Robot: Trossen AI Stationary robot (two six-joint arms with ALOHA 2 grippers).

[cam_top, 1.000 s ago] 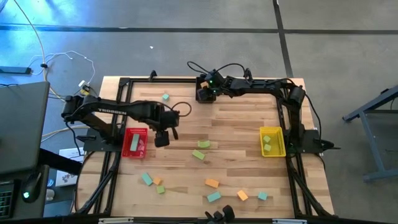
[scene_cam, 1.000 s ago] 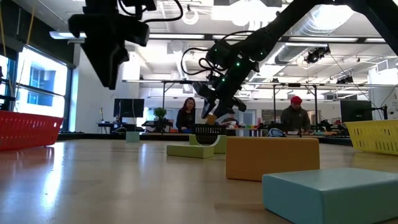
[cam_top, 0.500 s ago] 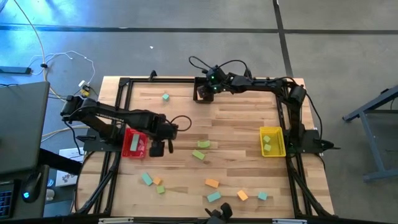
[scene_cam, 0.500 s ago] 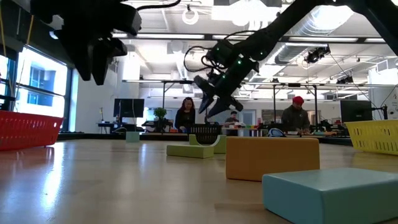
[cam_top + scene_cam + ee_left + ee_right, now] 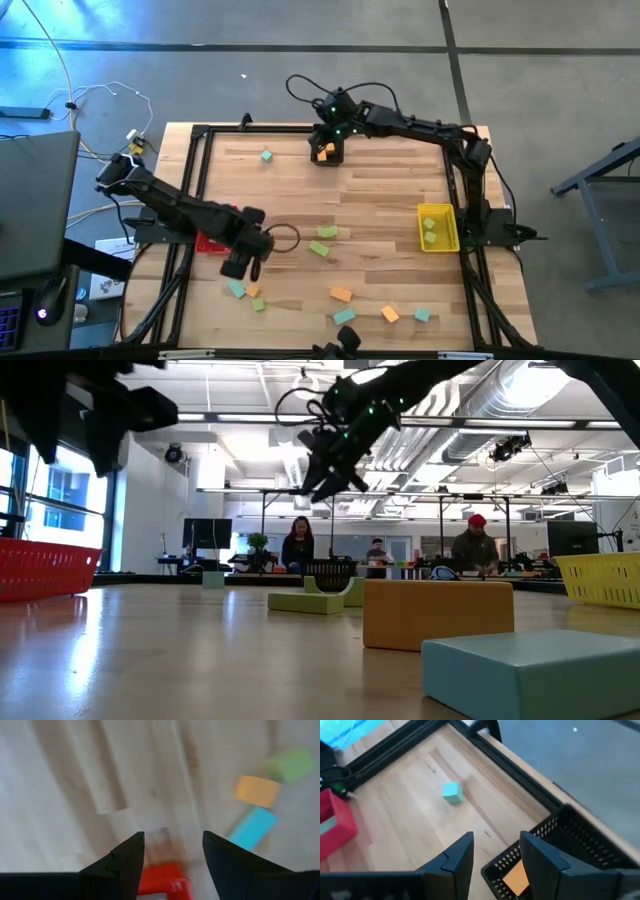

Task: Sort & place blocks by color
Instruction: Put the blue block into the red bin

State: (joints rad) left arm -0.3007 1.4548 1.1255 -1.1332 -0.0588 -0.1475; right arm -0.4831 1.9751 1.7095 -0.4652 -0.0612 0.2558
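- Fingers of the left gripper [image 5: 238, 268] stand spread and empty, just above a teal block [image 5: 236, 289] and orange block [image 5: 253, 291] at the table's [image 5: 380, 200] near-left.
- Right gripper [image 5: 326, 140] fingers, parted and empty, hover over the black bin [image 5: 560, 845] holding an orange block [image 5: 516, 876].

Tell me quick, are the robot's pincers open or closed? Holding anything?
Left pincer: open, holding nothing, above the table.
Right pincer: open, holding nothing, over the black bin.

No text or label can be read.
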